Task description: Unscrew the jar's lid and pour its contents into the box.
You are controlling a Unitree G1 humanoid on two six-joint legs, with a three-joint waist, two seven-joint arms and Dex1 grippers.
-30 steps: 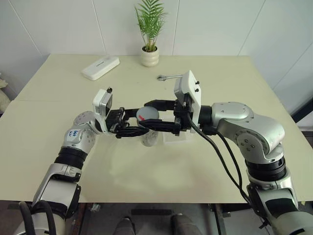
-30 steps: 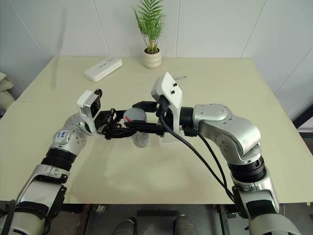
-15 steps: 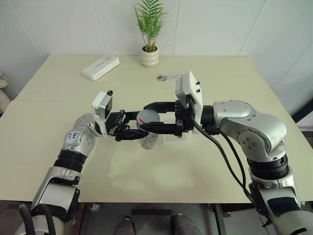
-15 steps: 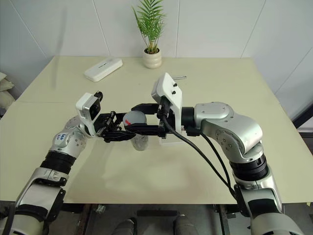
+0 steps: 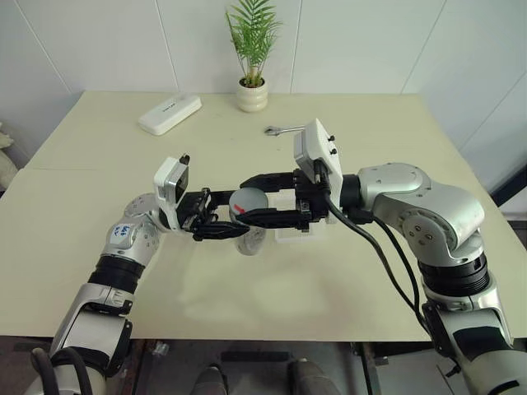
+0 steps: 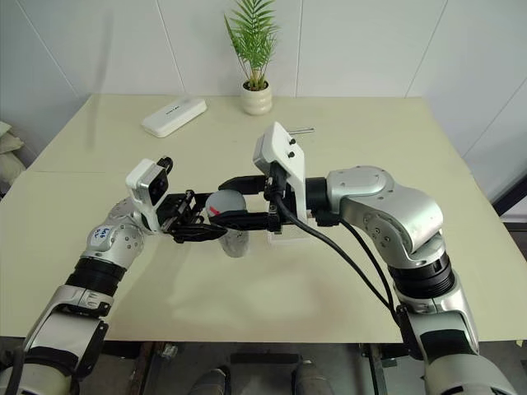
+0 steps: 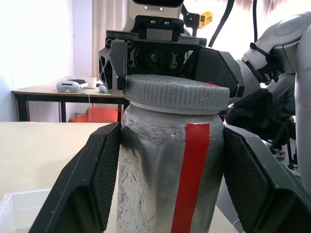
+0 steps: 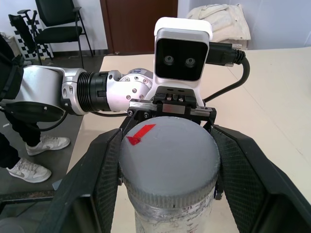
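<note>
Grey lid sits clenched in my right gripper, coming in from the right — below it my left gripper clamps the jar upright above the table. Twist axis is vertical; box lies just beyond, to the right.

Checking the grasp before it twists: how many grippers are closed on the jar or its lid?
2: the left gripper clamps the jar body; the right gripper clamps the lid.
</note>
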